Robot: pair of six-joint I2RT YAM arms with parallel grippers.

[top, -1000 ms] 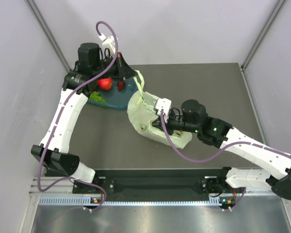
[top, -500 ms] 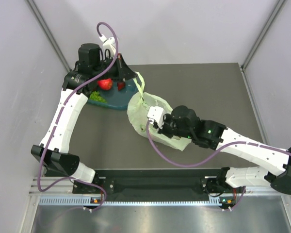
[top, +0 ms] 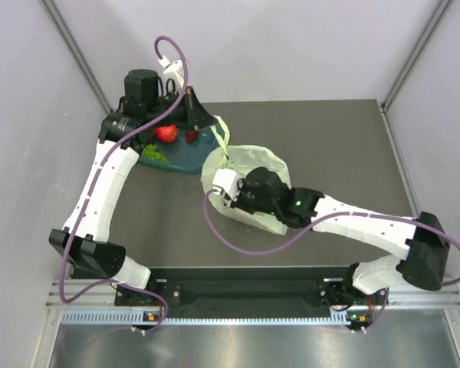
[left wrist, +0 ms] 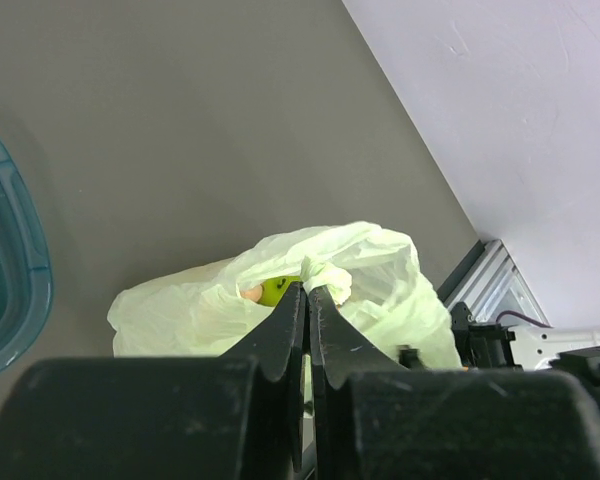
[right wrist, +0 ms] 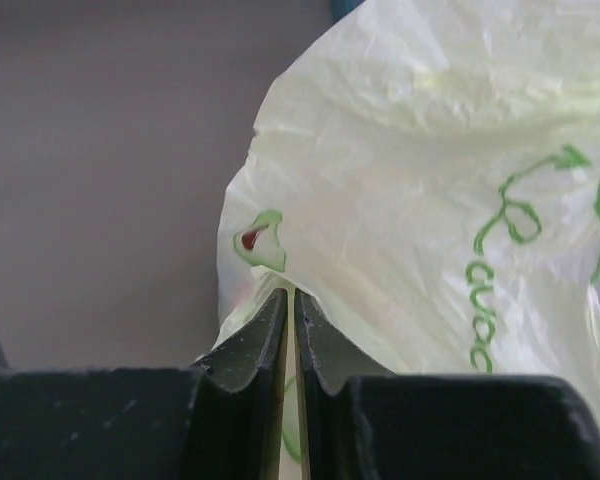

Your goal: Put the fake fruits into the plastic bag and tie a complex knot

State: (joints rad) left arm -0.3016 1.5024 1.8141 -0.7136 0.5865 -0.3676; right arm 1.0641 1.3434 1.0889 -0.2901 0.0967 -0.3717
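R gripper [right wrist: 288,293] is pinched shut on bag [right wrist: 430,150] film at bag's near-left edge; L gripper [left wrist: 306,289], closed, is seen off bag's far-left end.

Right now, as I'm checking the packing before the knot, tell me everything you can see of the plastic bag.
The plastic bag is thin, crinkly, translucent pale green film with green printing, slumped on the dark table beside the teal tray. No knot shows; a yellow-green fruit shows inside. The left gripper pinches its handle strap, the right gripper a fold.
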